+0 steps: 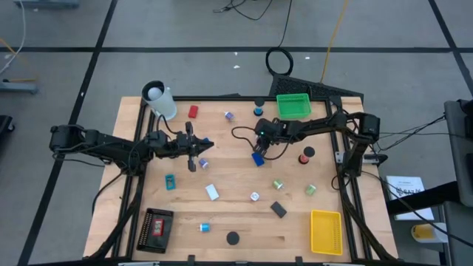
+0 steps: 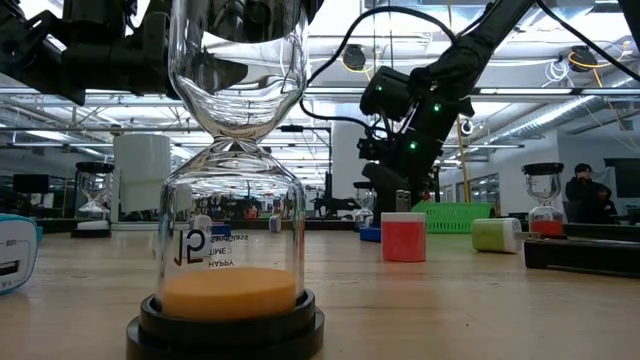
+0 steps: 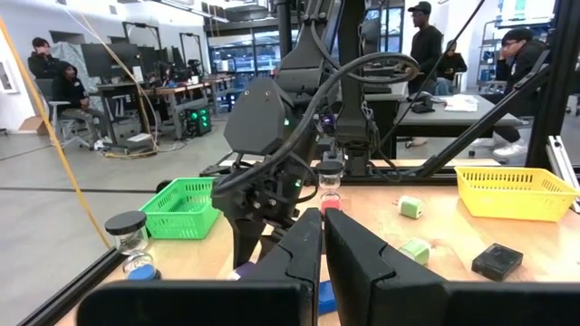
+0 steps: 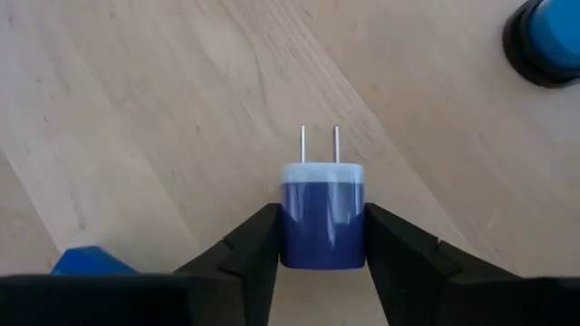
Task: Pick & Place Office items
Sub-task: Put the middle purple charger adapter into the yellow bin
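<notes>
Right gripper [image 4: 322,237] sits just below and left of the green mesh tray [image 1: 293,106] in the high view, its fingers pressed against both flat sides of a blue plug adapter [image 4: 323,215], two metal prongs pointing away from the wrist. The adapter lies on the wooden table [image 1: 236,185], centred between the pads. Judgement: the grip looks square; best to finish the squeeze before lifting, then rise straight so the smooth body does not twist out. Left gripper [image 3: 323,237] waits further left of the tray, toward the white cup [image 1: 159,99], fingers together, nothing in them. Readable writing: the hourglass [image 2: 232,180] in the low view carries mirrored print, "HAPPY" and "TIME"; smaller lines unreadable.
</notes>
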Controlling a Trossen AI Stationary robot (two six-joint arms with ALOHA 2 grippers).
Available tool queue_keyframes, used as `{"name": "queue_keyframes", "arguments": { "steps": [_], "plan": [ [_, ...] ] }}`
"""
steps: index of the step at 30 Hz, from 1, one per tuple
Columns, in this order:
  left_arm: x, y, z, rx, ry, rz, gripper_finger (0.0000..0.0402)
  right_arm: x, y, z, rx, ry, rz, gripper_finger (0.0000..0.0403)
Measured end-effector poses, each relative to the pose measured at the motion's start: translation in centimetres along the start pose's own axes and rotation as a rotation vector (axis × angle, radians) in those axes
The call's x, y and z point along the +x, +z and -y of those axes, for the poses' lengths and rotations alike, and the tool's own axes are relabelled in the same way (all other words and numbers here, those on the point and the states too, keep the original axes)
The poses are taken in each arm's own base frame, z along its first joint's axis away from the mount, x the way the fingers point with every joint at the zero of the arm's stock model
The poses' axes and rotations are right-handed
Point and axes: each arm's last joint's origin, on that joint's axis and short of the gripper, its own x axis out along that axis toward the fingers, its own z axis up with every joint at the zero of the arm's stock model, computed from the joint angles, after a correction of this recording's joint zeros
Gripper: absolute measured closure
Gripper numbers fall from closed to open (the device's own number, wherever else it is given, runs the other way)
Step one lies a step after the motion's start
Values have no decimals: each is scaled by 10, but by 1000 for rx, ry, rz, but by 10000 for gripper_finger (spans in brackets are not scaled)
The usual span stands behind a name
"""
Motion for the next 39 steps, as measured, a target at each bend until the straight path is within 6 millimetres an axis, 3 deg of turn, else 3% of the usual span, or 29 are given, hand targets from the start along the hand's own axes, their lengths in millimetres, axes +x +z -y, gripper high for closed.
{"name": "queue_keyframes", "arguments": {
  "steps": [23,28,33,35,39],
  "plan": [
    [0,0,0,0,0,0,376,-1,1,2,50,21,-9,267],
    [0,0,0,0,0,0,376,-43,16,2,82,24,-12,267],
    [0,0,0,0,-1,0,376,-117,16,-11,83,86,19,268],
    [0,0,0,0,0,0,376,-151,8,-19,85,125,16,268],
    [0,0,0,0,0,1,376,-204,-29,-41,81,196,-38,268]
  ]
}}
